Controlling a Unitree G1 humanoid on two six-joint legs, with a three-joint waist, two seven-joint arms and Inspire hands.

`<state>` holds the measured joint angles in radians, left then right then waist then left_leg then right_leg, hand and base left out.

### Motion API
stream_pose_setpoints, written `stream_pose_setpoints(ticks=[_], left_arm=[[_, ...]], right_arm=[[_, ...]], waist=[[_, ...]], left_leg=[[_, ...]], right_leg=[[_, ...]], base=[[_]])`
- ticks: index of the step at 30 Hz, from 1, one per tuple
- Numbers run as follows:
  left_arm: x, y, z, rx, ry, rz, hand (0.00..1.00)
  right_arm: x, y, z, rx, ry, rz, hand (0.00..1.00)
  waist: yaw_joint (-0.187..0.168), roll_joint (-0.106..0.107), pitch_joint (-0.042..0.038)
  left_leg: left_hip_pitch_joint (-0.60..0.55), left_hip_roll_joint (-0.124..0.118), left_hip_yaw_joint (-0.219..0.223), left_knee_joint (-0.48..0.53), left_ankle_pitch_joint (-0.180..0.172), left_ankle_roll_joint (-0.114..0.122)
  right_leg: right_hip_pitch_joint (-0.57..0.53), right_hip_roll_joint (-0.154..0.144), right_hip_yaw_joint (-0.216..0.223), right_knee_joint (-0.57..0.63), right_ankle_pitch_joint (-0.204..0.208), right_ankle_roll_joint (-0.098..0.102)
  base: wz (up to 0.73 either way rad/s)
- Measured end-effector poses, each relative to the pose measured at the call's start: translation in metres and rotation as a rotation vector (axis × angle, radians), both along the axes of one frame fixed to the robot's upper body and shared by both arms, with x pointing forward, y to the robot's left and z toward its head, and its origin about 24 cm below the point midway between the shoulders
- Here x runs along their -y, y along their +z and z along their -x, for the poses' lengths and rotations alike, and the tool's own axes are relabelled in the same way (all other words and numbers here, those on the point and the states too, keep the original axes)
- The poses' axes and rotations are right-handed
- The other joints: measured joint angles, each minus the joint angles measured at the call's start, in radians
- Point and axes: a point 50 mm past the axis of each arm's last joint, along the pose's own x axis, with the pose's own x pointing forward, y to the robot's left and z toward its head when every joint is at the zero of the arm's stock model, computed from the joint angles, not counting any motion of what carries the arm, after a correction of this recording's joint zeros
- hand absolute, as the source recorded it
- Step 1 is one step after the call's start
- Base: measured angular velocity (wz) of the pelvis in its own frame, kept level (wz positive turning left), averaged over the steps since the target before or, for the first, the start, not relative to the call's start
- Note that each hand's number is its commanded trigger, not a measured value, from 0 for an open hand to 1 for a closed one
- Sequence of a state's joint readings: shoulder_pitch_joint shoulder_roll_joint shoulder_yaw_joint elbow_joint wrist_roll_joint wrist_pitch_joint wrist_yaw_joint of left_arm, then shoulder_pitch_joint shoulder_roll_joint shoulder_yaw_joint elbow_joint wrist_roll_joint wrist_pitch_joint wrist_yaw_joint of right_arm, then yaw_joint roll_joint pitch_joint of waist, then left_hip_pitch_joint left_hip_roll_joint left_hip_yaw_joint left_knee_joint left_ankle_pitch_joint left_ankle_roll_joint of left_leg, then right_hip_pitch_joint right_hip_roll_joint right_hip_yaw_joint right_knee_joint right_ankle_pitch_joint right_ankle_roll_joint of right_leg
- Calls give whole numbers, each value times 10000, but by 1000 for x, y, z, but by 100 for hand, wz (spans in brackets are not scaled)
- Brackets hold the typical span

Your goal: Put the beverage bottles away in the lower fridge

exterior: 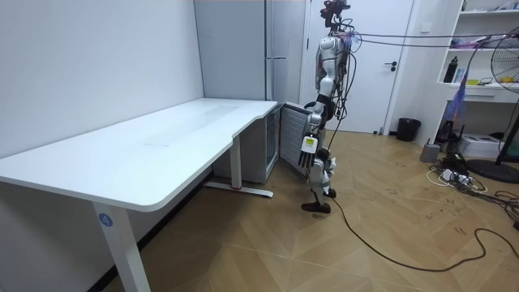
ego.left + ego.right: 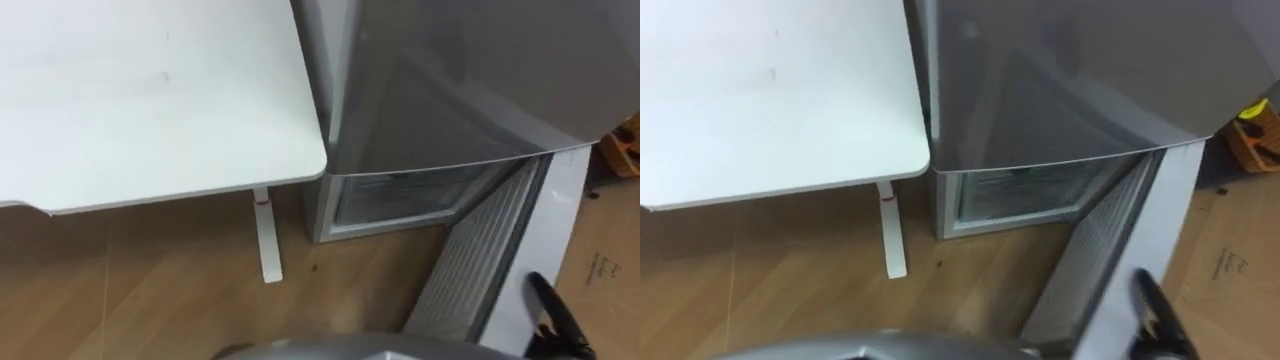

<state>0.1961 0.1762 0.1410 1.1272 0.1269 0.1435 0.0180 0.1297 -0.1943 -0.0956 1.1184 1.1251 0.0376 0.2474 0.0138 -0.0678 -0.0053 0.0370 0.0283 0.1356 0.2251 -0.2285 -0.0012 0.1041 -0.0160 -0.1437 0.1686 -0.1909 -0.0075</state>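
Note:
The grey fridge [image 2: 470,80] stands straight ahead, just right of the white table. Its lower compartment [image 2: 400,195] is open, and I can see a pale shelf and the frame inside. The lower door [image 2: 500,250] is swung out to my right, its ribbed inner side facing left. My right hand [image 2: 558,318] shows at the bottom right beside the door's outer end, with dark straight fingers holding nothing. In the room view I stand at the end of the open door [image 1: 293,130]. My left hand [image 1: 308,156] hangs at my side there, fingers relaxed and holding nothing.
The white table [image 2: 150,100] fills the left, its corner almost touching the fridge, and its leg [image 2: 266,240] stands on the wooden floor. An orange and brown object [image 2: 625,145] and bare wooden floor with dark marks lie right of the door. A cable [image 1: 389,255] trails across the floor.

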Motion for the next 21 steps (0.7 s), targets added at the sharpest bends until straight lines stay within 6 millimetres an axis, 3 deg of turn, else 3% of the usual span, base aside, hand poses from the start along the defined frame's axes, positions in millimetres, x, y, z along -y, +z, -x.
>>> stream_pose_setpoints(ticks=[5,10,13,21], left_arm=[[9,-2,-17,248,-889,114,0],[17,-2,-26,304,-1804,144,0],[19,-3,-27,279,-1858,222,0],[21,-4,-24,51,-1797,205,0]], right_arm=[[-47,4,-37,1212,4444,-343,0],[-124,27,-76,3698,9221,-1867,0],[-141,36,-85,4514,10263,-2429,0],[-135,31,-77,3959,10363,-2697,0]], waist=[[773,184,62],[1060,273,135],[1131,311,141],[1153,338,165]], left_leg=[[-2,50,-9,-7,44,-56],[-281,31,-248,155,49,-64],[-320,-52,-430,139,66,-28],[-481,-112,-698,294,58,5]], right_leg=[[-16,42,-65,-5,23,-27],[-66,30,-417,-11,26,-32],[-25,-29,-583,-28,26,-32],[-11,-82,-950,-45,29,-25]], base=[[1],[16],[20],[11]])
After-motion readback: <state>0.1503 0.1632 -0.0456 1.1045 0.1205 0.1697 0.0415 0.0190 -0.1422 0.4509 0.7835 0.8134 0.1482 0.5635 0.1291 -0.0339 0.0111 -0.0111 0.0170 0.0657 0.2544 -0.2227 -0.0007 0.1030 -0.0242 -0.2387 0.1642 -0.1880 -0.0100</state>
